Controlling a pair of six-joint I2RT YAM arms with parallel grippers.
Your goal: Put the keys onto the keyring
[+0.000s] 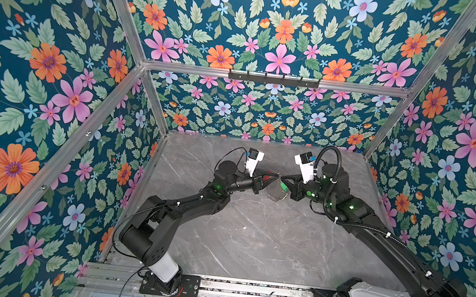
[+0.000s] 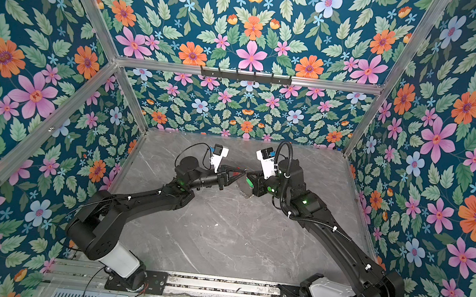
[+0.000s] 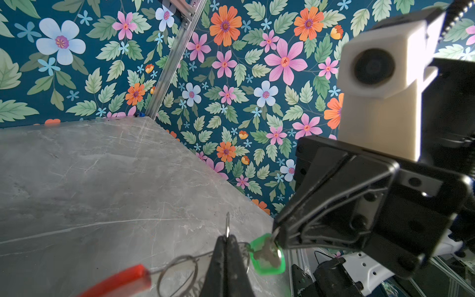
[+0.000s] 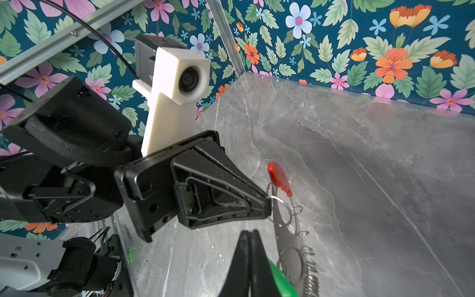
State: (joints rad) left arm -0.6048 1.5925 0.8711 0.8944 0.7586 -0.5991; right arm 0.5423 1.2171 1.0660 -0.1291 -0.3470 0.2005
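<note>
Key with a bright green plastic head (image 3: 267, 257) hangs pinched between the pressed-together fingers of the right gripper (image 3: 277, 235), just beside the grey metal keyring with a red plastic arc (image 4: 289, 239). The left gripper (image 4: 268, 205) pinches the ring's rim above the grey marble worktop (image 1: 251, 233).

Work surface: flat grey marble-patterned slab with pale veins (image 1: 249, 248), bounded at the far edge and both sides by floral-print walls (image 1: 265, 112) and at the near edge by a silver aluminium rail (image 1: 254, 289). Directly on the slab: a few tiny pale specks (image 1: 244, 227) near the middle, well apart from the walls. A grey metal keyring with a red plastic arc (image 1: 275, 193) sits over the far-middle zone; its lower rim is clear of the slab.
</note>
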